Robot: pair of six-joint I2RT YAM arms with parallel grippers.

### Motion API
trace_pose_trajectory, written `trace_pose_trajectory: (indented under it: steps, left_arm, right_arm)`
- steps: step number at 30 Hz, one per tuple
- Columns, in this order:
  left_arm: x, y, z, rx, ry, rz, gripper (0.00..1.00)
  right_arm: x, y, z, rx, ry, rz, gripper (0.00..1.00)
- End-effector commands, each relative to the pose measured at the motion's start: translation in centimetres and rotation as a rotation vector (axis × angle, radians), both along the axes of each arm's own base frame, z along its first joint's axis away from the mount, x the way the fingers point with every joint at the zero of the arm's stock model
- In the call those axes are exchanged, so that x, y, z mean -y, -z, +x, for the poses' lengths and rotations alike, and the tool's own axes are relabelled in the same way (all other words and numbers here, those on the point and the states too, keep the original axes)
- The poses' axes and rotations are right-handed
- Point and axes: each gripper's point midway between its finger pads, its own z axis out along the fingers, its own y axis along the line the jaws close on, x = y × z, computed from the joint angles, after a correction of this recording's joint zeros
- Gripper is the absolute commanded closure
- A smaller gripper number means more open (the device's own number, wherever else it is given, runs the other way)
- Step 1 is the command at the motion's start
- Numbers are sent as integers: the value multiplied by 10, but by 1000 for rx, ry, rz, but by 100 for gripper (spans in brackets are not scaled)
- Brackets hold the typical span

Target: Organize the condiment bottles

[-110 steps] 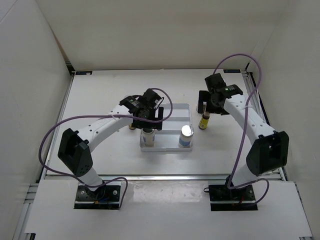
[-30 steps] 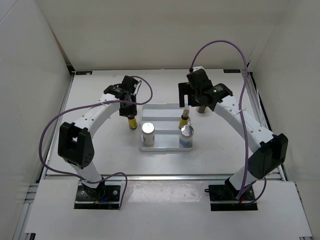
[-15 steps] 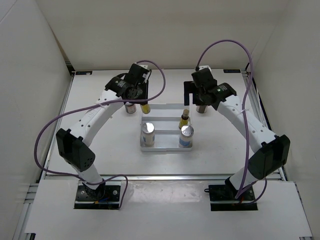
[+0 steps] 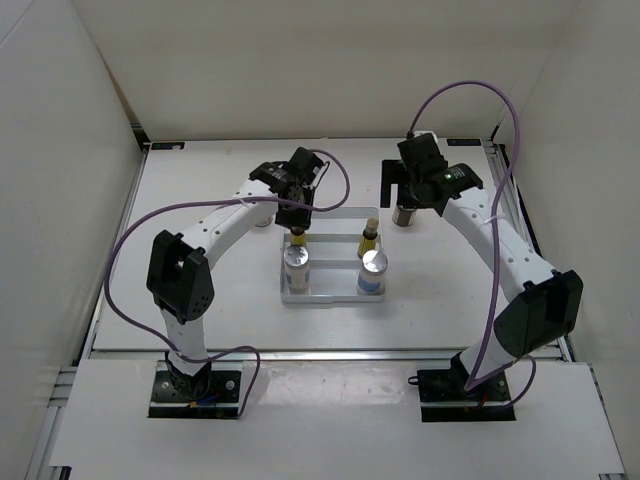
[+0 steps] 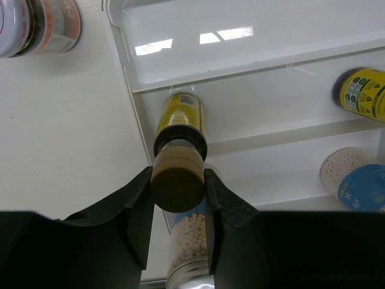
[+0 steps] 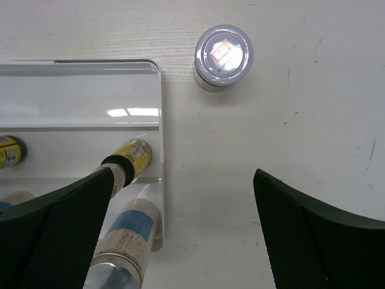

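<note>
My left gripper [image 5: 177,183] is shut on the tan cap of a slim yellow-and-black bottle [image 5: 179,120], held upright over the left end of the white tray's [image 4: 335,211] middle step. A second yellow bottle [image 4: 369,238] stands at that step's right end. Two white bottles with silver tops [image 4: 297,262] [image 4: 373,270] stand on the front step. One brown jar [image 5: 42,24] sits on the table left of the tray. The other brown jar [image 6: 223,55] sits to the tray's right. My right gripper [image 6: 183,198] hangs open and empty above the table near that jar.
The tray's back step [image 5: 240,36] holds nothing. White walls enclose the table on three sides. Purple cables loop above both arms. The right arm [image 4: 490,240] runs along the table's right side.
The left arm has carried the yellow bottle from the table left of the tray to over the middle step. The right gripper has drifted right, away from the tray, still open.
</note>
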Motion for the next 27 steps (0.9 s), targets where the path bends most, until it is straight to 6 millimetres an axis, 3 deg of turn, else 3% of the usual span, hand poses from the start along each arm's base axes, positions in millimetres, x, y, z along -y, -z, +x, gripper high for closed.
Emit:
trace_pose_trajectory:
  steps: [1,3,4,5,6,7,9,15,17,21,24,26,27]
  left_arm:
    - [8,-16,9,70,-10,-51,62]
    - [6,-13,9,68,-15,-38,48]
    - [6,-10,9,61,-15,-32,35]
    - [6,-10,9,61,-15,-32,23]
    - [6,-10,9,61,-15,-32,0]
    - [7,-13,11,69,-15,-38,0]
    - [7,-22,13,91,-19,-45,0]
    - [-6,-90,14,230,-21,-70,0]
    - [-23,-119,17,287,-44,-67,0]
    - [-51,-146,18,341,-67,-66,0]
    - [-89,-140,26,338,-153,-16,0]
    - [-104,-129,28,314,-175,11,0]
    - [-110,-125,29,305,-187,19,0]
  right_arm:
    - [12,9,7,-28,27,4,0]
    - [14,13,16,-42,37,17,0]
    - [20,12,23,-42,47,19,0]
    - [19,25,27,-85,44,23,0]
    - [20,28,32,-94,39,23,0]
    - [24,40,39,-126,51,26,0]
    - [18,44,46,-155,23,65,0]
    - [20,76,69,-225,19,66,0]
    - [30,90,77,-248,40,48,0]
    - [32,104,91,-268,47,70,0]
    - [32,118,100,-293,51,74,0]
    - [31,123,104,-297,52,73,0]
    - [31,127,104,-306,52,71,5]
